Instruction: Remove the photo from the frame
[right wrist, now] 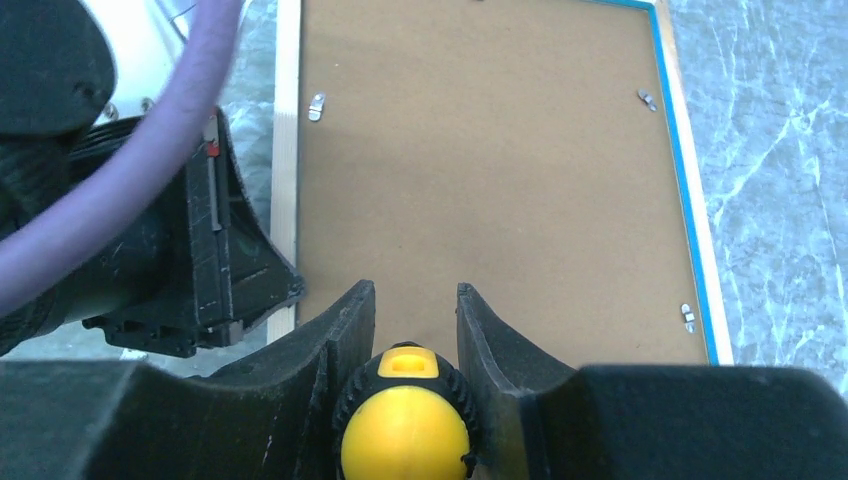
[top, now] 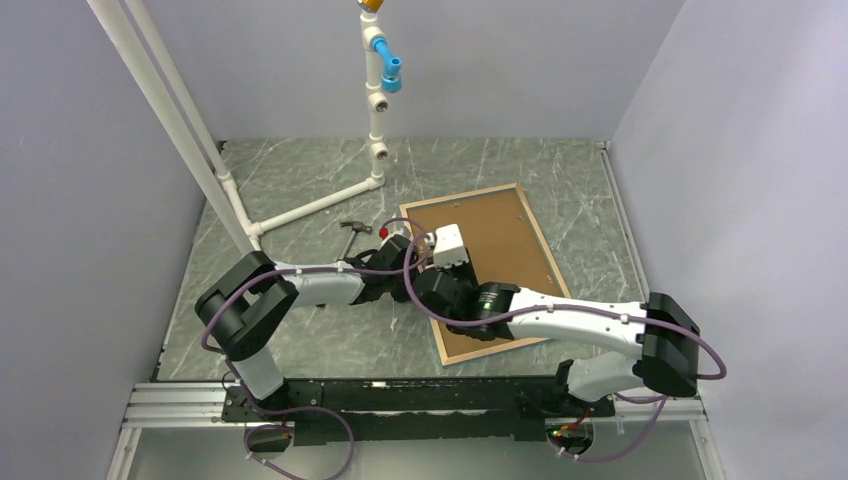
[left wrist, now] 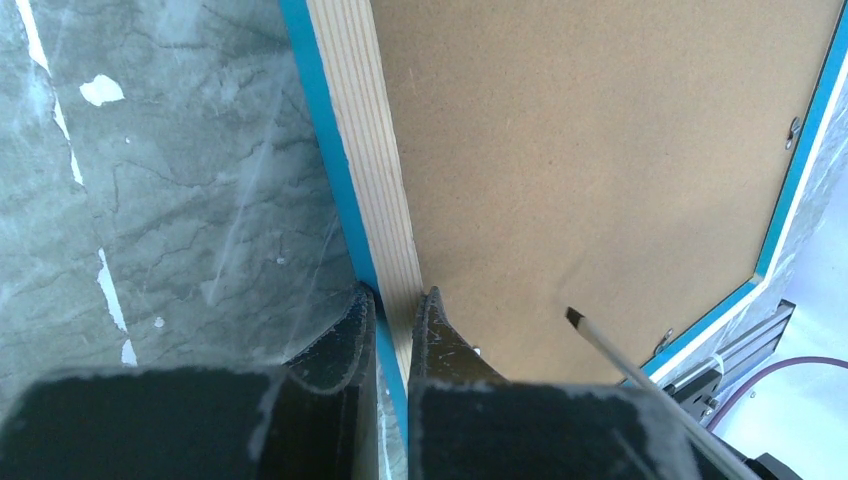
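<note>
Brown-side up from above: seeing the frame (top: 500, 250) lying face down on the desk (top: 560, 180), mid-right, leaving its backing reachable. Finding the left claw (top: 397, 246) and right claw (top: 432, 262) close together at the frame's left rim; too crowded there for reading either grip. Not seeing the photo anywhere; judging it as sitting under the board, inside the frame.

From the left wrist: pinching the pale wood rim between narrow jaws, one finger outside by the blue edge, one inside on the board (left wrist: 600, 150), probably pinning the frame against sliding while being worked on. Spotting a flat screwdriver (left wrist: 610, 350) tip hovering just over the board beside that claw, apparently apart from it.

From the right wrist: gripping the screwdriver's yellow-and-black handle, jaws part-spread around it, blade pointing away toward the board. Noting small metal clips (right wrist: 317, 105) sitting along the inner edges, seemingly locking the board in; judging the tool as being held for turning or prying those first. Not managing to tell whether any clip is turned aside yet.
</note>
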